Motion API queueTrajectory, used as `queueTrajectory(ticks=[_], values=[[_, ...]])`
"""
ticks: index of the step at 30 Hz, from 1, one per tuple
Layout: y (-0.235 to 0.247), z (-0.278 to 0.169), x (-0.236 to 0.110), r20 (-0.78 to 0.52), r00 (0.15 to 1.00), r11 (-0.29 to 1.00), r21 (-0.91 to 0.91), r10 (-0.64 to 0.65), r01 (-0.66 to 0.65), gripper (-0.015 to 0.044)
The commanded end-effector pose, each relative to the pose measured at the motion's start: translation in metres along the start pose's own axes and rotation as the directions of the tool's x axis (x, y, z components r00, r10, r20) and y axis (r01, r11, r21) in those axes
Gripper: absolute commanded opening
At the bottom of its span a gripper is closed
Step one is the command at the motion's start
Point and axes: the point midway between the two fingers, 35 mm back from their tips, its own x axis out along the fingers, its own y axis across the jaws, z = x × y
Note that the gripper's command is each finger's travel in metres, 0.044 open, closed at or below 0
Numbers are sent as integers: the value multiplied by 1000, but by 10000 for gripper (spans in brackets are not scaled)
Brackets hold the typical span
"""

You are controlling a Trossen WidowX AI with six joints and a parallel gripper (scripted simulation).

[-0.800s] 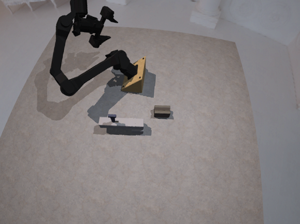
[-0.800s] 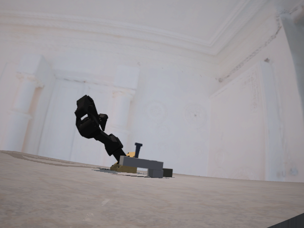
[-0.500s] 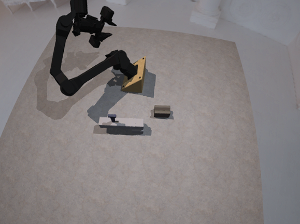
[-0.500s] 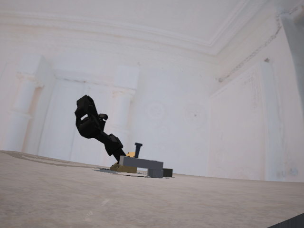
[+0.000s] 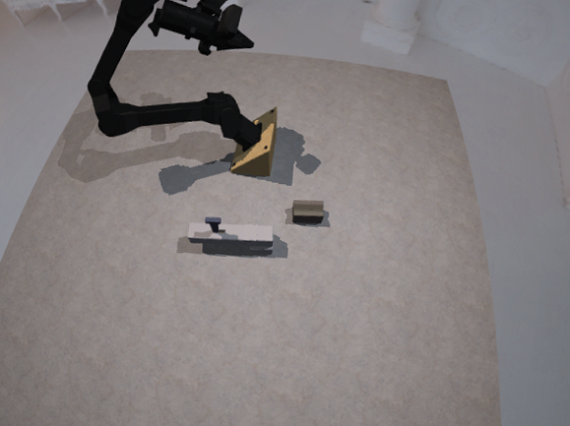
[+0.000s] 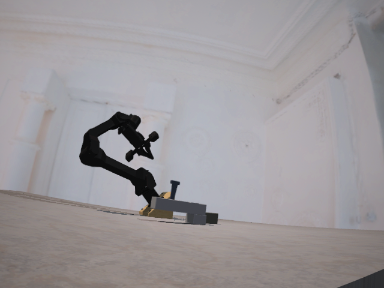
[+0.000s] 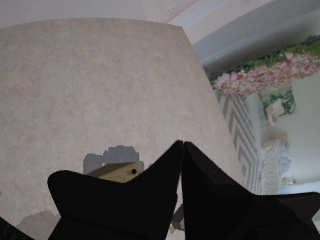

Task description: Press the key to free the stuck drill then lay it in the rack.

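A long pale grey block (image 5: 245, 233) (image 6: 178, 206) lies on the table in front of the arm. A dark blue T-shaped piece (image 5: 214, 222) (image 6: 174, 188) stands upright out of its left end. I cannot tell whether that piece is the key or the drill. A small brown and dark block (image 5: 307, 211) (image 6: 212, 218), which looks like the rack, sits to the right of it. My gripper (image 5: 247, 44) (image 6: 151, 157) (image 7: 182, 147) is shut on nothing. It hangs high in the air behind these things, far from them.
The arm's base is fixed on a yellow wedge-shaped mount (image 5: 260, 150) (image 6: 159, 213) (image 7: 119, 172) behind the grey block. The beige table top (image 5: 276, 332) stretches wide toward the front. White walls and pillars surround the table.
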Motion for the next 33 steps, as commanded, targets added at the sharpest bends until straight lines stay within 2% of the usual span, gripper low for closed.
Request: queueTrajectory(ticks=[1, 4, 8, 12, 15, 20, 25, 30, 33], values=[[-44, -15, 5, -149, 986, 947, 299, -72, 114, 0], [-76, -34, 6, -268, 959, 839, 498, -89, 217, 0], [-112, -68, 7, -400, 914, 627, 695, -69, 352, 0], [-139, -111, 4, -513, 858, 363, 799, -5, 480, 0], [-154, -148, 1, -577, 814, 158, 812, 68, 563, 0], [-166, -215, -5, -637, 739, -153, 725, 222, 671, 0], [-156, -280, -16, -648, 640, -377, 518, 413, 768, 0], [-127, -348, -29, -583, 528, -499, 228, 618, 836, 0], [-121, -356, -30, -568, 513, -506, 188, 643, 842, 0]])
